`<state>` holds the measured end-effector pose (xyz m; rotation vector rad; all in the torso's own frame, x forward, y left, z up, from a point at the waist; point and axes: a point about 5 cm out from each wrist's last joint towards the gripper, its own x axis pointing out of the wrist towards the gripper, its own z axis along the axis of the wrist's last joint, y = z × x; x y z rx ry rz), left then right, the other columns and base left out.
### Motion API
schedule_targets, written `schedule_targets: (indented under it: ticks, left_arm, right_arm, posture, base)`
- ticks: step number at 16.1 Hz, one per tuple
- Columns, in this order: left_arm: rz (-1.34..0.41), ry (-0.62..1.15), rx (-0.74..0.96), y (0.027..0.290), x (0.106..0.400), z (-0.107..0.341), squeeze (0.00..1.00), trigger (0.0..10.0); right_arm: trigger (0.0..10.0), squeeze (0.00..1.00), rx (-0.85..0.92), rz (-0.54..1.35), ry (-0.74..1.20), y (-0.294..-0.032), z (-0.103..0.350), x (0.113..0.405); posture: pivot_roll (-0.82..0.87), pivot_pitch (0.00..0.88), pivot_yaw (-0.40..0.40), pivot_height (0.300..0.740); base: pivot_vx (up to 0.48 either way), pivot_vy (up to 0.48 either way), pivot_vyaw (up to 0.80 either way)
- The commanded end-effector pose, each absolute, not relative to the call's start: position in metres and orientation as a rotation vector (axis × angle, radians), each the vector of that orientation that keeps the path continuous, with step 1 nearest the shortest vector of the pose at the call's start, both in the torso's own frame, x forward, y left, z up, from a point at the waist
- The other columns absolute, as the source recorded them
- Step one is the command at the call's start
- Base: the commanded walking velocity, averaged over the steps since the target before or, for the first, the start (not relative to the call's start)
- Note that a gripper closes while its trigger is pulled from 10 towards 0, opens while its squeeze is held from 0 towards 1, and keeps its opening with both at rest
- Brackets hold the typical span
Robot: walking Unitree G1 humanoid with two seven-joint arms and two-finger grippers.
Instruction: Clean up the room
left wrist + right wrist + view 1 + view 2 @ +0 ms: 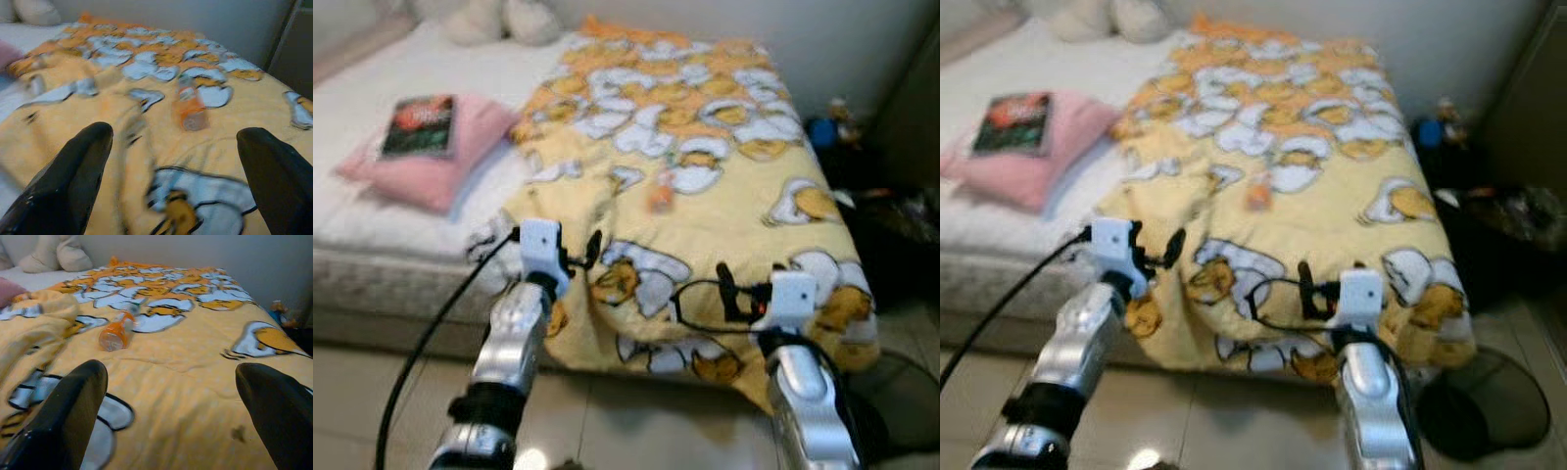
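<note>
Both end effectors, left (576,253) and right (171,416), gape open; your orange plastic bottle (115,335) lies lengthwise ahead between them on the yellow patterned blanket (734,211).

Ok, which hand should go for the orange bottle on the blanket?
Left, narrowly. The bottle lies between both open hands, but the left hand sits a bit nearer and points almost straight at it; the right hand sits lower, by the bed's foot.

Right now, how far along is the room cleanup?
Done: nothing visibly yet. In hand: nothing; the left tool and right tool are both open, raised at the foot of the bed over the yellow blanket. Left: the orange bottle lying on the blanket, and the book on the pink pillow.
</note>
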<state>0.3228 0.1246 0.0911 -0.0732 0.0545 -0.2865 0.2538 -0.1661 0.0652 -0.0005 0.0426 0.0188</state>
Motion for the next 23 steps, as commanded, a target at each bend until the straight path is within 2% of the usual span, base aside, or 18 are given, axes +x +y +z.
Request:
schedule_targets:
  ticks: [1, 3, 7, 17, 18, 20, 22, 23]
  left_arm:
    - [-0.316, 0.060, -0.061, 0.116, 0.324, 0.092, 0.00, 10.0]
    - [-0.332, 0.056, -0.059, 0.111, 0.325, 0.093, 0.00, 10.0]
    - [-0.320, 0.065, -0.030, 0.112, 0.330, 0.092, 0.00, 10.0]
    - [-0.182, 0.071, -0.054, 0.121, 0.365, 0.114, 0.00, 10.0]
    - [-0.094, 0.098, -0.038, 0.134, 0.375, 0.118, 0.00, 10.0]
    - [-0.023, 0.199, -0.057, 0.144, 0.382, 0.115, 0.00, 10.0]
    - [-0.044, 0.361, -0.142, 0.137, 0.378, 0.098, 0.00, 10.0]
    - [-0.046, 0.384, -0.140, 0.137, 0.377, 0.094, 0.00, 10.0]
  right_arm:
    - [10.0, 0.00, -0.003, -0.002, 0.035, -0.171, 0.068, 0.254]
    - [10.0, 0.00, -0.040, 0.006, 0.050, -0.173, 0.067, 0.253]
    - [10.0, 0.00, -0.045, 0.001, 0.056, -0.173, 0.065, 0.253]
    - [10.0, 0.00, -0.054, 0.005, 0.045, -0.172, 0.067, 0.242]
    - [10.0, 0.00, -0.053, 0.014, 0.055, -0.169, 0.066, 0.235]
    - [10.0, 0.00, -0.063, 0.035, 0.073, -0.164, 0.066, 0.221]
    - [10.0, 0.00, -0.085, 0.047, 0.114, -0.160, 0.065, 0.190]
    - [10.0, 0.00, -0.081, 0.038, 0.125, -0.159, 0.065, 0.180]
  posture:
    - [-0.02, 0.000, 0.019, 0.740]
    - [-0.04, 0.000, 0.022, 0.740]
    - [-0.05, 0.000, 0.031, 0.740]
    - [-0.09, 0.000, 0.035, 0.740]
    - [-0.11, 0.000, 0.036, 0.740]
    - [-0.14, 0.000, 0.036, 0.740]
    - [-0.22, 0.018, 0.051, 0.740]
    - [-0.25, 0.059, 0.056, 0.740]
  base:
    - [0.480, 0.000, 0.00]
    - [0.480, 0.000, 0.00]
    - [0.480, 0.000, -0.76]
    - [0.480, 0.000, 0.00]
    - [0.480, 0.000, 0.00]
    - [0.480, 0.000, 0.00]
    - [0.000, 0.000, 0.00]
    - [0.000, 0.000, 0.00]
